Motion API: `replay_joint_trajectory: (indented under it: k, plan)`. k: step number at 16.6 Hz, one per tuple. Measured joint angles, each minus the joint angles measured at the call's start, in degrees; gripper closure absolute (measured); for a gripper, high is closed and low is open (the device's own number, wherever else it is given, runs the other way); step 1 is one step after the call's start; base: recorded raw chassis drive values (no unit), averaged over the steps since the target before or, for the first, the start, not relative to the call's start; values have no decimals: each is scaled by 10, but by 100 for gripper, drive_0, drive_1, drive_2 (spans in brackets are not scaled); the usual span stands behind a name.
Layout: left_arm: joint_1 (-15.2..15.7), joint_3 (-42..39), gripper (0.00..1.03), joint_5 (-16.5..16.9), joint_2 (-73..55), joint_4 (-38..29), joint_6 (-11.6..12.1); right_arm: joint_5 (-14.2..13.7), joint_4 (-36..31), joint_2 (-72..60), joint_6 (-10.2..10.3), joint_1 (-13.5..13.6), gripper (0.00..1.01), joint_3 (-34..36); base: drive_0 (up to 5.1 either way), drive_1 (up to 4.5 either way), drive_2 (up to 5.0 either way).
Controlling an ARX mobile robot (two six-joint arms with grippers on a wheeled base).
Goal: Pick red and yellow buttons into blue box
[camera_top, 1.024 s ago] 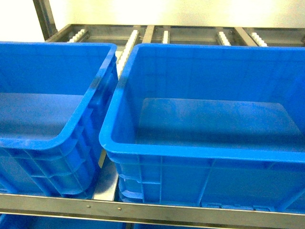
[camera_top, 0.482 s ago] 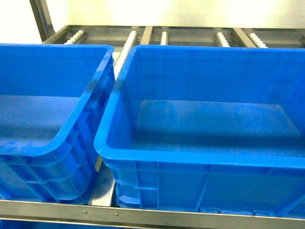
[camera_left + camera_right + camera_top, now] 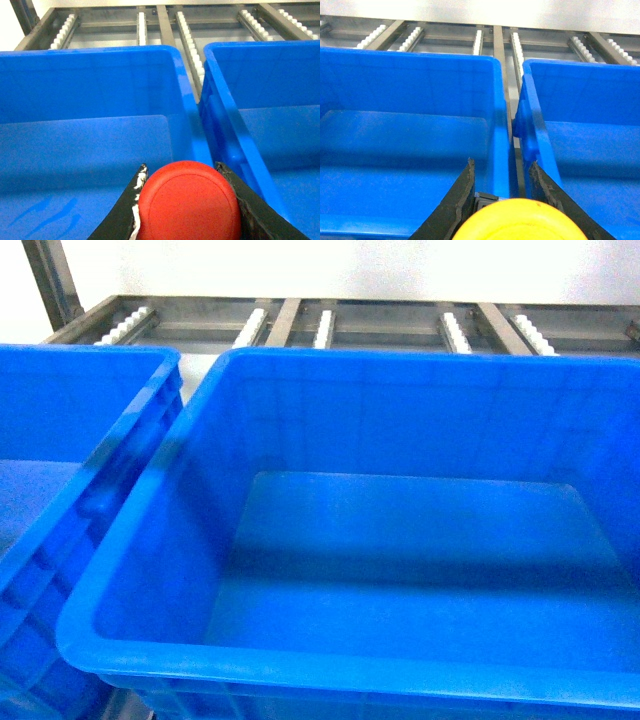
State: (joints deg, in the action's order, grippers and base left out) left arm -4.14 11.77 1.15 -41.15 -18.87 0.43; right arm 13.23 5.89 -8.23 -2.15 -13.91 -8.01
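I am looking down from the head camera at two deep blue crates sitting side by side on a metal roller rack (image 3: 380, 325) with white roller strips. The blue box (image 3: 300, 665) is filling most of the head view, its thick rolled rim nearest me and its flat floor showing bare; a second blue crate (image 3: 60, 490) is sitting just beside it on the left, walls nearly touching. Neither arm is showing in this view.

In the left wrist view, the left gripper (image 3: 187, 200) is holding the red button (image 3: 187, 202) between its black fingers (image 3: 125, 210), above a crate's floor. I am seeing only its smooth, round, domed red cap, facing the camera; the base is hidden, so I cannot tell its long axis.

In the right wrist view, the right gripper (image 3: 512, 215) is clamping the yellow button (image 3: 517, 220), only the glossy yellow cap's upper edge showing at the bottom, above the narrow gap between two crates.
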Motion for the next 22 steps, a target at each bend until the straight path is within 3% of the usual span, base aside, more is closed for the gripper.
replay_joint_trajectory:
  k: [12, 13, 14, 15, 17, 19, 22]
  plan:
    - [0, 0, 71, 1, 1, 0, 0, -3, 1, 0, -1, 1, 72, 0, 0, 0, 0]
    - [0, 0, 71, 1, 1, 0, 0, -18, 2, 0, -5, 12, 72, 0, 0, 0, 0]
    - [0, 0, 71, 2, 1, 0, 0, -43, 13, 0, -5, 45, 72, -4, 0, 0, 0]
    - [0, 0, 71, 1, 1, 0, 0, -70, 15, -1, -7, 96, 72, -11, 0, 0, 0]
    - [0, 0, 71, 1, 1, 0, 0, -134, -88, -89, -9, 190, 72, -28, 0, 0, 0]
    - [0, 0, 71, 1, 1, 0, 0, -180, -206, -230, -10, 259, 72, -45, 0, 0, 0]
    - [0, 0, 71, 1, 1, 0, 0, -198, -354, -458, -15, 319, 72, -120, 0, 0, 0]
